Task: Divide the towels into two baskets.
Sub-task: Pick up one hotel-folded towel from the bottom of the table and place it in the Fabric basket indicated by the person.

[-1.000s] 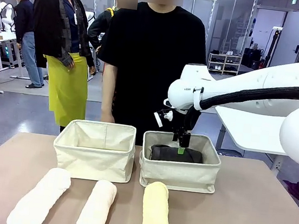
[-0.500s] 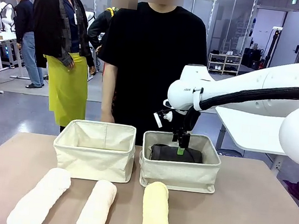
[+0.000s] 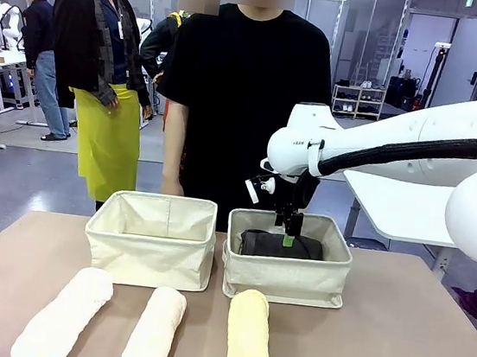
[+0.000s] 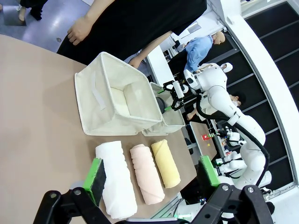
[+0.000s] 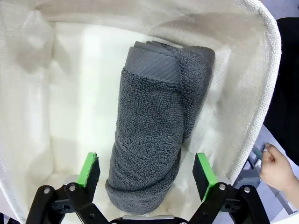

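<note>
- right gripper (image 3: 290, 235) is over the right basket (image 3: 287, 279), fingertips at about rim level, jaws spread wide, nothing pinched.
- Charcoal towel (image 5: 154, 126) lies on the floor of that basket, rolled up and running lengthwise straight out from the gripper. Its near end sits between the two green pads (image 5: 88, 171).
- Visible gap between each pad and the towel's sides in the right wrist view. Can't tell whether anything touches the top of the roll.
- Front view: the towel lies across the basket, under the fingers.
- left gripper (image 4: 153, 177) is also spread, empty, hanging above the near side of the table (image 3: 410, 339).
- Three rolls lie on the table side by side in front of the baskets: white towel (image 3: 65, 314) on the robot's left, cream towel (image 3: 155, 329) in the middle, yellow towel (image 3: 249, 341) on the right, its far end just beside the right basket's front wall.
- left basket (image 3: 149, 250) stands just beside the right one, no towel in it.
- Person (image 3: 246, 84) in a black shirt stands behind the baskets.
</note>
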